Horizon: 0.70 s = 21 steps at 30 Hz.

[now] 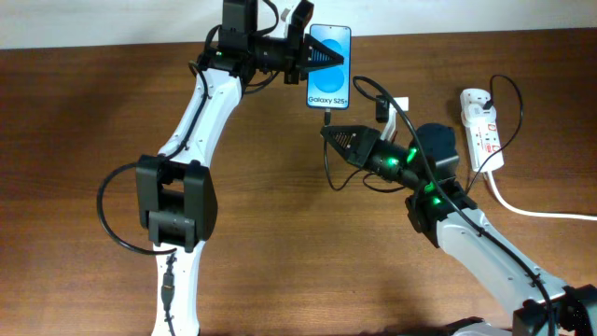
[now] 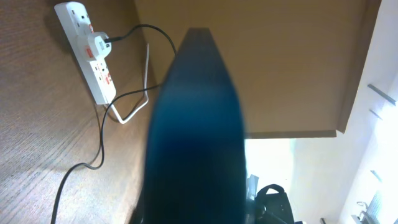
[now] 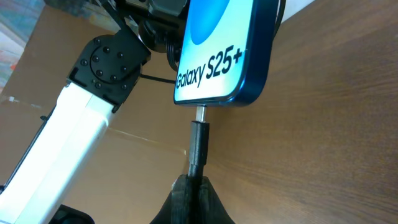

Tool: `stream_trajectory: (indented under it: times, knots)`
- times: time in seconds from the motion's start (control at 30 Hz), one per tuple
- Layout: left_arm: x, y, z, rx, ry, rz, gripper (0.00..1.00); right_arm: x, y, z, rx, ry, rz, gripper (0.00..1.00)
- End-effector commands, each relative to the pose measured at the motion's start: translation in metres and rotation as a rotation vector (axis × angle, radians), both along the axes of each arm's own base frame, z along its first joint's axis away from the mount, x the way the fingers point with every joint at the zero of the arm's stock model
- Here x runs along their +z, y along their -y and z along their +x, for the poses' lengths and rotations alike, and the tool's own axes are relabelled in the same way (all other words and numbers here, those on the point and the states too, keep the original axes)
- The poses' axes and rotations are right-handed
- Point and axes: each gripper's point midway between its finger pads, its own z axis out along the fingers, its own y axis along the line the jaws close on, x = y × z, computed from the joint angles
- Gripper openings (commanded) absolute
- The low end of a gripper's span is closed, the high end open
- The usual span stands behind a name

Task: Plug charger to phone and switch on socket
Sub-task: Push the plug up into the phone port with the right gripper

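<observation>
On my overhead feed, a dark brown wood-grain table fills nearly the whole view. A pale strip runs along its top edge, and I can't tell whether that is wall or floor. Through the left wrist camera I see a flat tan panel standing beyond the table, and past it a bright white area too washed out to read.

Table: brown wood grain, matt, faintly textured. Phone: glossy glass screen, smooth dark-blue rim with a soft sheen. Charger: bright bare-metal tip, matt black plastic sleeve. Socket: smooth white plastic, red switches. Left arm: smooth white shell, matt black joint housing.
</observation>
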Motion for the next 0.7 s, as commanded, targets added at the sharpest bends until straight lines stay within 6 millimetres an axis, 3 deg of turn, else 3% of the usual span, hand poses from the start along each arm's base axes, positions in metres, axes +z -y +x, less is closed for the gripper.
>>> stream_trajectory:
  times: [0.0, 0.67]
  knots:
    - [0.004, 0.006, -0.009, -0.056, 0.006, -0.024, 0.0, -0.004, 0.0, 0.001, 0.006, -0.008, 0.0, 0.04]
    - [0.006, 0.005, -0.013, -0.078, 0.019, -0.037, 0.0, 0.007, 0.0, 0.002, 0.009, 0.046, 0.012, 0.04]
